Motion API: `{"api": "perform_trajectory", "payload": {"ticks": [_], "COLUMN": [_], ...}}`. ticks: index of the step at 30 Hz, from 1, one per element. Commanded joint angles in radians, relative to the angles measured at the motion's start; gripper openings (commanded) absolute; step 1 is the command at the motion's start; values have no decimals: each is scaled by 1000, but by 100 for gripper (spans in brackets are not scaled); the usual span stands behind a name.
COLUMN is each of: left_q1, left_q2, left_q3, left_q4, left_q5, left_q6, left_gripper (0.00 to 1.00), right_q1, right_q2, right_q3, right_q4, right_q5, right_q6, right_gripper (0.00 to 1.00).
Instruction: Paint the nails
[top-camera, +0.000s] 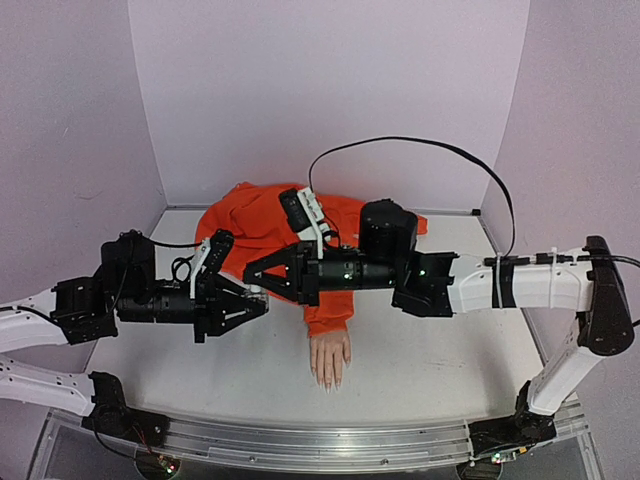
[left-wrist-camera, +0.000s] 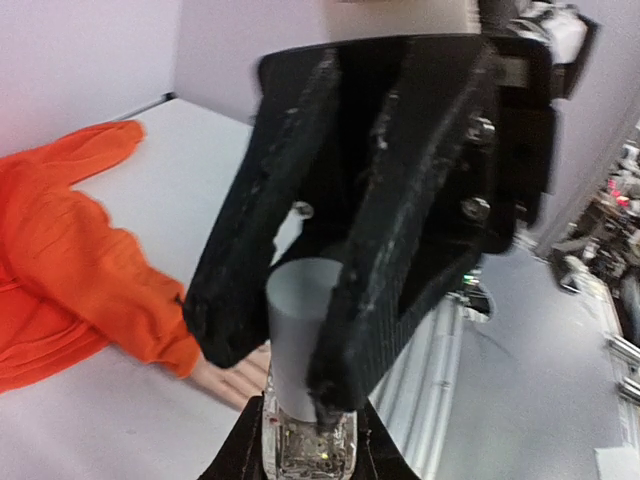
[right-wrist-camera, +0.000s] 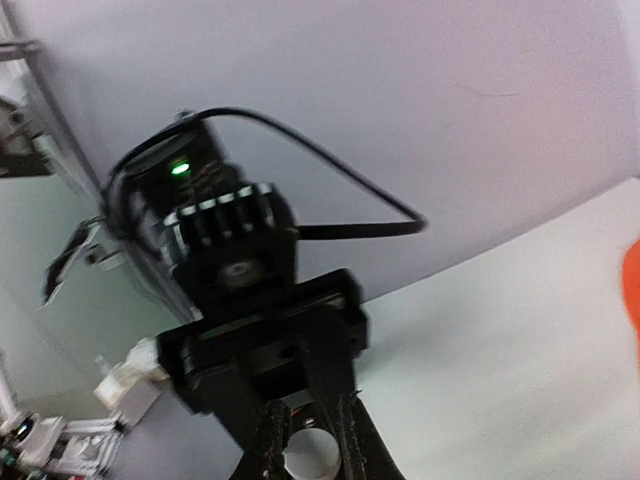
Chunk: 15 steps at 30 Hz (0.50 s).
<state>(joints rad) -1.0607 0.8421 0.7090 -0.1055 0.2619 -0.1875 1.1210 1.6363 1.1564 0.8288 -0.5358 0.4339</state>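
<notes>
Top external view: both arms reach in over the white table (top-camera: 180, 370), and the two grippers meet nose to nose, well left of centre. The left gripper (top-camera: 258, 303) comes in from 9 o'clock and the right gripper (top-camera: 252, 272) from 3 o'clock, crossing over the orange sleeve (top-camera: 270, 225).

From the left wrist, the left jaws are pinched narrow around a small clear bottle (left-wrist-camera: 300, 450), held upright. The right gripper's black fingers straddle its white cap (left-wrist-camera: 300, 320) from above, clamped on it. The right wrist camera agrees: a narrow gap with the pale cap showing between the fingers.

The mannequin hand (top-camera: 331, 355) lies flat on the table at about 4 o'clock from the grippers, close to both. Its fingers point to 6 o'clock, toward the near rail. The nails (top-camera: 328, 382) are tiny pale tips at the finger ends, too small to make out any detail. The sleeve runs up to 11 o'clock toward the back wall.
</notes>
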Motion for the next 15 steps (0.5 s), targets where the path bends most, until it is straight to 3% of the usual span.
{"api": "perform_trajectory", "payload": {"ticks": [1, 4, 7, 14, 15], "left_q1": [22, 22, 22, 20, 20], "left_q2": [-7, 43, 81, 77, 70], "left_q3": [26, 50, 59, 20, 8], "left_q4": [101, 102, 101, 101, 101], "left_q5": [-534, -608, -619, -532, -519], "left_q6": [11, 29, 27, -15, -24], "left_gripper": [0, 0, 0, 0, 0], "right_q1": [186, 292, 366, 339, 326], "right_q2": [18, 73, 133, 75, 62], "right_q3": [70, 170, 270, 247, 235], "right_q4": [-272, -408, -474, -464, -451], "right_q5": [656, 982, 1106, 1043, 995], "right_q6": [-17, 110, 133, 70, 45], "right_gripper": [0, 0, 0, 0, 10]}}
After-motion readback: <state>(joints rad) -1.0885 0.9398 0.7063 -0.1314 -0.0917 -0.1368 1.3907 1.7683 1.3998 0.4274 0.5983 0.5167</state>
